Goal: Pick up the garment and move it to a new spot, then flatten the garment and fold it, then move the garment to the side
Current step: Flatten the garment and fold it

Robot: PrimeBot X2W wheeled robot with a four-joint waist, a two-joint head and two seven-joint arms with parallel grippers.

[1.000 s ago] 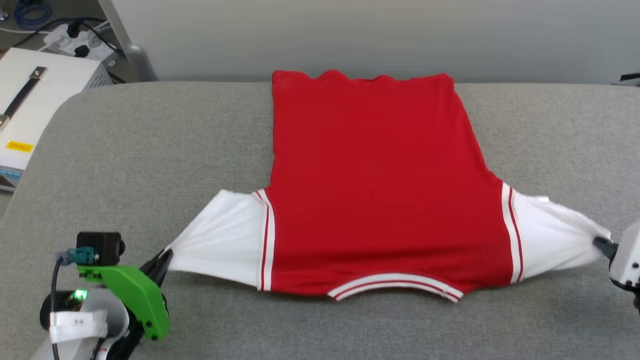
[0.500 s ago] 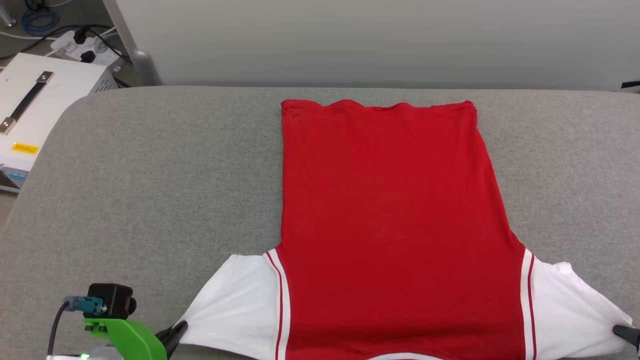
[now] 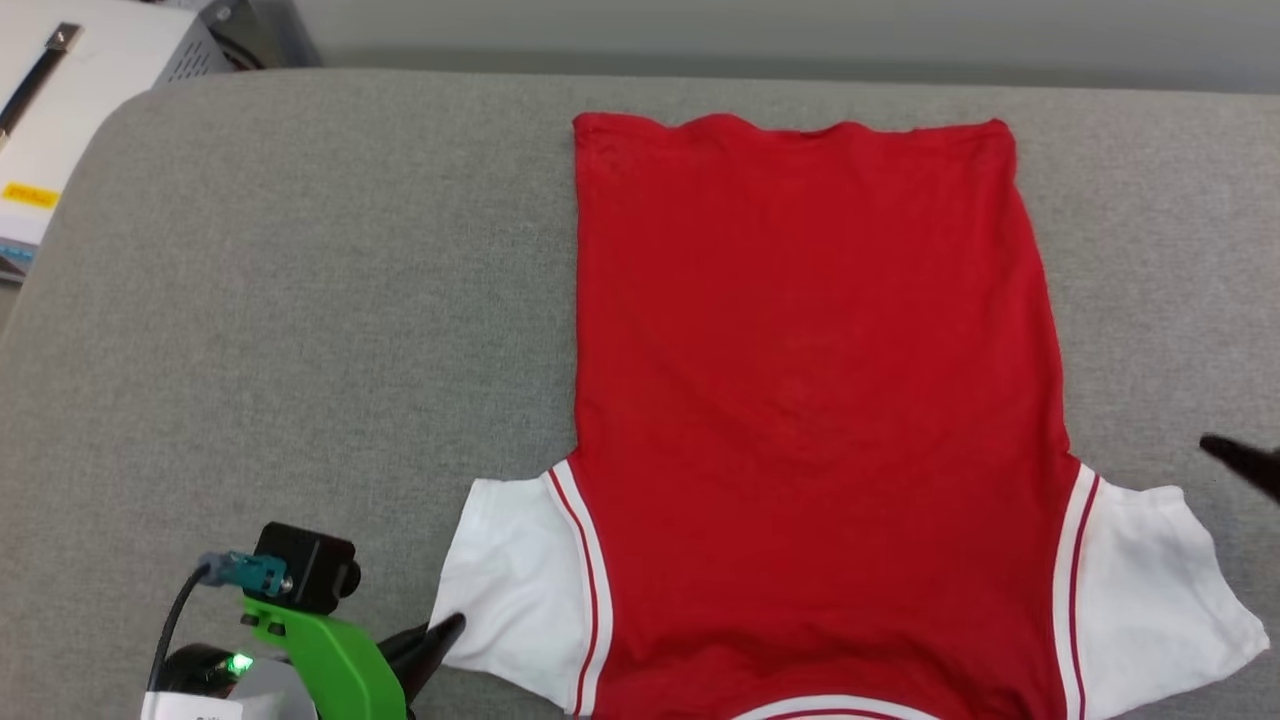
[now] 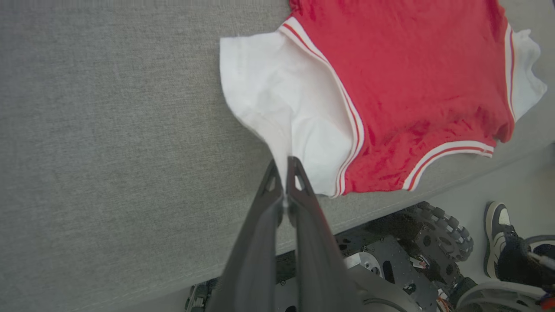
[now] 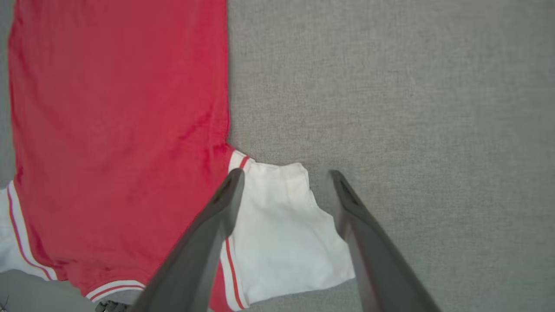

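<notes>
Grey woven padding (image 3: 300,300) covers the work surface across almost the whole head view, with a pale wall (image 3: 800,30) along the top edge and a white box (image 3: 60,100) with a yellow label at the upper left. Just right of centre lies the garment (image 3: 800,350), spread flat with plain red cloth facing up, its hem toward the top of the frame and its striped collar (image 4: 446,160) at the bottom, close to the near edge of the padding. The left gripper (image 4: 284,167) has its 2 fingers pressed together on the corner of the white sleeve (image 4: 277,99) at the lower left, the cloth drawn to a point between them. The right gripper (image 5: 286,175) stands with its fingers wide apart, holding nothing, above the other sleeve (image 5: 286,234), which lies loose and slightly creased. With only 1 corner pinched, any pull from the left would likely skew the shirt or bunch that sleeve, spoiling the flat lay needed for folding. The collar could also slip over the near edge if dragged that way. Below that edge, the left wrist view shows the robot's wheeled base (image 4: 390,260) and a person's shoe (image 4: 496,234) on the floor.
</notes>
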